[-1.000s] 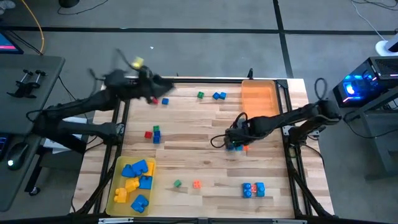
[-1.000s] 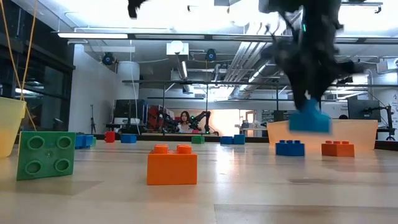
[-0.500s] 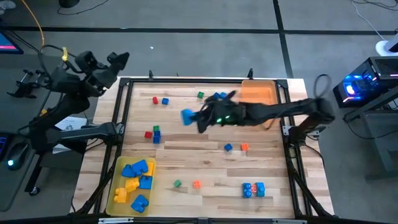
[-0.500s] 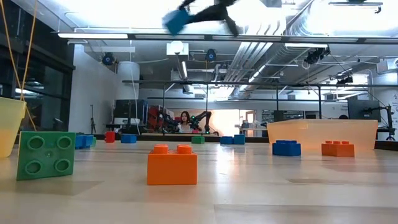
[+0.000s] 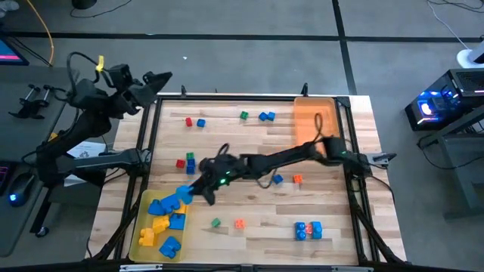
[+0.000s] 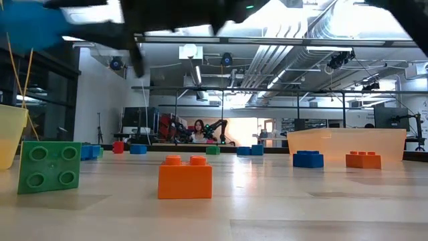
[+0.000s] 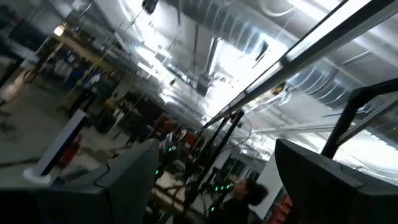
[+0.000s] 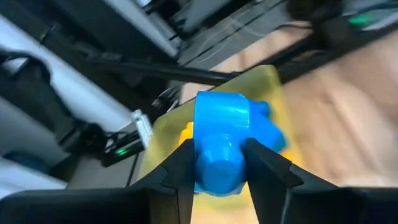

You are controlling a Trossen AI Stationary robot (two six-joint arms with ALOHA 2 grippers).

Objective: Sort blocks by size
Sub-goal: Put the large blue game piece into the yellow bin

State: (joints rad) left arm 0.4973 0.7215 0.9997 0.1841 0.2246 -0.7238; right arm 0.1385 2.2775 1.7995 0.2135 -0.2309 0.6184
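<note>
- Two dark arms are before you. Far left, off the table's edge, your left gripper point(image 5: 162, 78) is raised with its fingers spread wide, holding nothing.
- Near the front left corner sits a translucent yellow plastic tray point(image 5: 142, 217) with several large blue and yellow studded bricks point(image 5: 163, 205) in it.
- Just above that tray's far edge, your right gripper point(image 5: 190, 193) clamps a large blue studded brick point(image 8: 225, 142) between its fingers.
- Small studded cubes point(image 5: 305, 230) lie scattered across the wooden table point(image 5: 249, 155).
- Far right stands a translucent orange plastic tray point(image 5: 314, 117).
</note>
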